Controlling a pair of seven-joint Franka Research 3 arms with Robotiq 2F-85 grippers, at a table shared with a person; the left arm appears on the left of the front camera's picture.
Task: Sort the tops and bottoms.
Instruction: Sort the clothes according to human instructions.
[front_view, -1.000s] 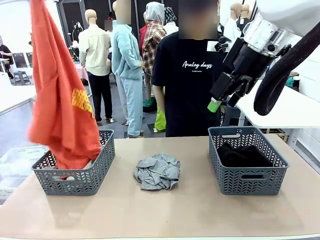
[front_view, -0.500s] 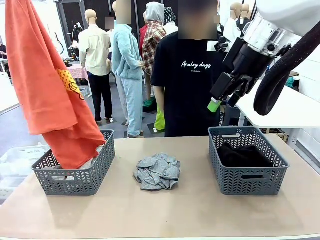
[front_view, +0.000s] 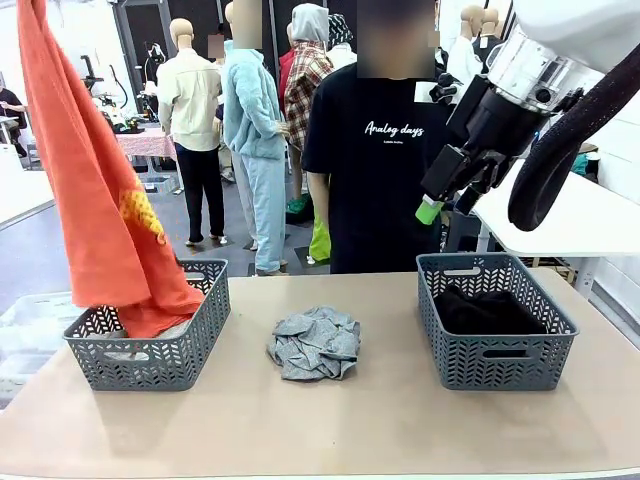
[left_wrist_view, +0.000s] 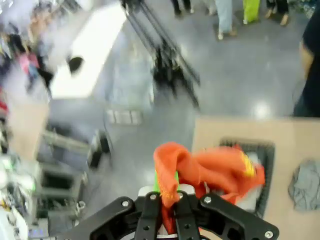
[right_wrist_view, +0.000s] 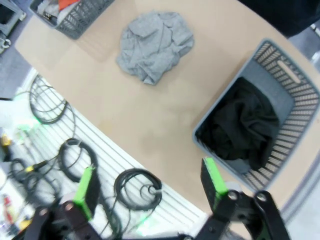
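Swung inward since half a second ago, the orange T-shirt (front_view: 100, 200) hangs narrower, its lower end resting in the basket (front_view: 150, 365) by the counter's left edge. The left wrist view adds the left claw (left_wrist_view: 166, 192) clamped shut on the shirt's bunched top. The right wrist view has the right claw (right_wrist_view: 150, 187) spread wide and empty above the counter's near edge, looking down on the crumpled grey top (right_wrist_view: 155, 45) mid-counter and the black bottoms (right_wrist_view: 242, 130) in the right-edge basket (right_wrist_view: 297, 130).
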